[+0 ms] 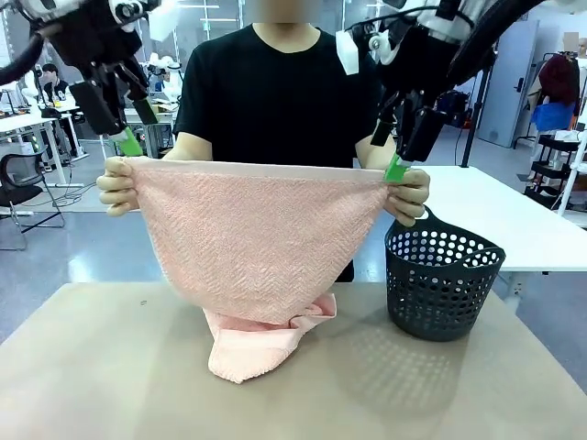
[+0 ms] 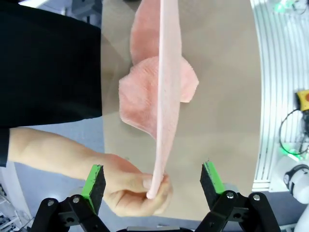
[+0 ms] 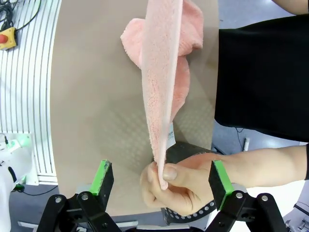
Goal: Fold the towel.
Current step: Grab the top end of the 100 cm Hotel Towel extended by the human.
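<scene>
1. Towel (image 1: 257, 229) is held up by its two top corners by the person (image 1: 275, 92) above the table's (image 1: 92, 385) far edge. Its lower end is bunched on the table near the middle of that edge.
2. Left gripper (image 2: 152, 169) is spread wide, its fingers set either side of the hand (image 2: 130, 191) pinching one corner; the towel is not touched.
3. Right gripper (image 3: 161, 166) is likewise spread wide around the other hand (image 3: 178, 186), clear of the towel.
4. Basket (image 1: 445, 280) is stood near the table's far right corner.

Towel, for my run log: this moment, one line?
salmon-pink terry towel: in person's hands; left gripper: open at corner; right gripper: open at corner
</scene>
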### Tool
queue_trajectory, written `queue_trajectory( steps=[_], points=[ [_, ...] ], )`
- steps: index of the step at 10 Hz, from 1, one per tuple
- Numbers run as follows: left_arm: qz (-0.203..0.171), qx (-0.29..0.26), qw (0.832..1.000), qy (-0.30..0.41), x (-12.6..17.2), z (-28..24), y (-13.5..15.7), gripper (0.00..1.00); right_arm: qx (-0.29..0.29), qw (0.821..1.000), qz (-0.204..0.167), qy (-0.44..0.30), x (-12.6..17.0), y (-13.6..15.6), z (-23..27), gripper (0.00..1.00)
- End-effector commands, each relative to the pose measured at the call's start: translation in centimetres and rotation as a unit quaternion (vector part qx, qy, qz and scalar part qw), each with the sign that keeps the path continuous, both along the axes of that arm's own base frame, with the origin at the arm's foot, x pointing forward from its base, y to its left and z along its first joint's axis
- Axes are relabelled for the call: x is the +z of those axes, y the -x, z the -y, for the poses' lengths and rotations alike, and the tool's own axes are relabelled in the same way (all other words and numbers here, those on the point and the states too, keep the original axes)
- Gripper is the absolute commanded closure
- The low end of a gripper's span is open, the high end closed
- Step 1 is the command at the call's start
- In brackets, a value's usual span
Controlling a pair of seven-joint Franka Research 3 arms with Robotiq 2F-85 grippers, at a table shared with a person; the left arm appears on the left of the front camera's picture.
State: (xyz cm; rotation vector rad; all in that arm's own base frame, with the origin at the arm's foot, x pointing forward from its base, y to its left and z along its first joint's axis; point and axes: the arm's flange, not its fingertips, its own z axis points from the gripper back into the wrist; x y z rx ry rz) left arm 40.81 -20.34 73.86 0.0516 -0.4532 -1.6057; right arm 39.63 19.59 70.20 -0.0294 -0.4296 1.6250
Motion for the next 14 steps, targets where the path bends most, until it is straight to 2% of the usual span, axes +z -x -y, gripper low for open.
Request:
queue_trajectory(
  steps=[1, 3, 6, 9, 10, 11, 12, 13, 14],
  points=[
    [0.012, 0.008, 1.000, 0.001, -1.8, 1.2, 0.2, 0.00, -0.007, 1.000, -0.001, -0.014, -2.1, 0.0, -1.0, 0.00],
    [0.002, 0.012, 1.000, -0.010, -3.3, 1.9, -0.3, 0.00, -0.006, 1.000, 0.002, -0.012, -3.8, -0.4, -2.0, 0.00],
    [-0.032, 0.008, 0.999, -0.010, -5.8, 2.2, -0.9, 0.00, -0.016, 1.000, -0.002, -0.025, -5.7, -1.1, -2.3, 0.00],
    [-0.030, 0.002, 1.000, -0.003, -6.5, 1.9, -1.1, 0.00, -0.012, 1.000, -0.005, -0.022, -6.6, -1.3, -2.5, 0.02],
    [-0.033, 0.005, 0.999, -0.006, -6.7, 1.8, -1.1, 0.00, -0.015, 1.000, -0.002, -0.024, -6.8, -1.6, -2.5, 0.24],
    [-0.033, 0.004, 0.999, -0.014, -6.8, 1.7, -1.0, 0.19, -0.016, 1.000, 0.002, -0.026, -6.8, -1.6, -2.5, 0.62],
    [-0.032, -0.002, 0.999, -0.017, -6.9, 1.8, -0.9, 0.60, -0.013, 1.000, 0.005, -0.024, -6.5, -1.5, -2.7, 0.84],
    [-0.031, -0.003, 0.999, -0.018, -6.9, 1.8, -0.8, 0.79, -0.012, 1.000, 0.005, -0.022, -6.4, -1.5, -2.8, 1.00],
    [-0.030, 0.000, 0.999, -0.017, -6.8, 1.8, -0.7, 1.00, -0.013, 1.000, 0.004, -0.021, -6.4, -1.5, -2.8, 1.00]
  ],
)
